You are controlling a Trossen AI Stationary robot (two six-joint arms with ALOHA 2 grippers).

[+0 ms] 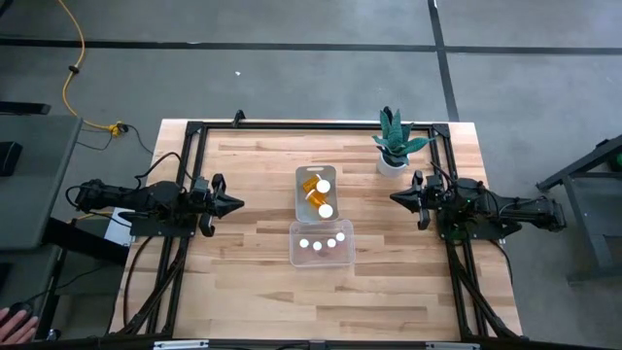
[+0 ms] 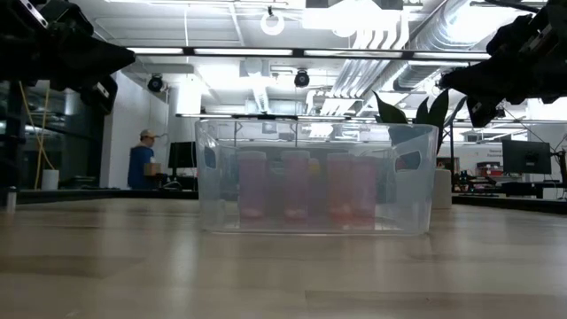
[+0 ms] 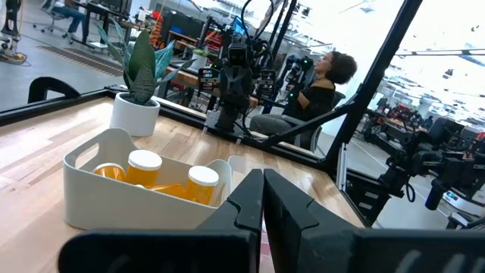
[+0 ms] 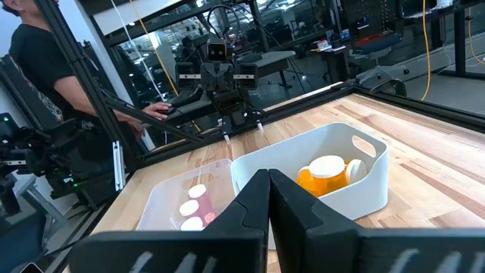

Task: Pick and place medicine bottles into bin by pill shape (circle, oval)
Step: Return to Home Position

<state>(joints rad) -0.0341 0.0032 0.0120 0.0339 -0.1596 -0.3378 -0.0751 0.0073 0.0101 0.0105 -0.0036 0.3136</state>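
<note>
Bottles (image 1: 318, 246): all in view are binned, and none stands loose on the table (image 1: 253, 282). Clear bin (image 1: 321, 260), the nearer of the two at mid-table: four bottles, upright, counted as four white caps from above and as four standing shapes in the low view. White bin (image 1: 316, 170), touching or just beside the clear bin on its far side: at least three bottles, some lying on their sides, two white caps counted. Whether a fourth bottle lies under or behind these cannot be told. Total: seven sure. Pill shapes inside cannot be read, so the sorting itself cannot be checked. Judgement: picking and placing looks complete, with nothing left but to park the arms. Left gripper (image 1: 238, 204): raised at the table's left side, well apart from both bins, its fingers (image 3: 235, 212) pressed together and holding nothing. Right gripper (image 1: 394, 197): at the right side, likewise apart from the bins, its fingers (image 4: 250, 205) closed and empty. Also on the table: one plant (image 1: 392, 146) in a white pot, near the right gripper.
</note>
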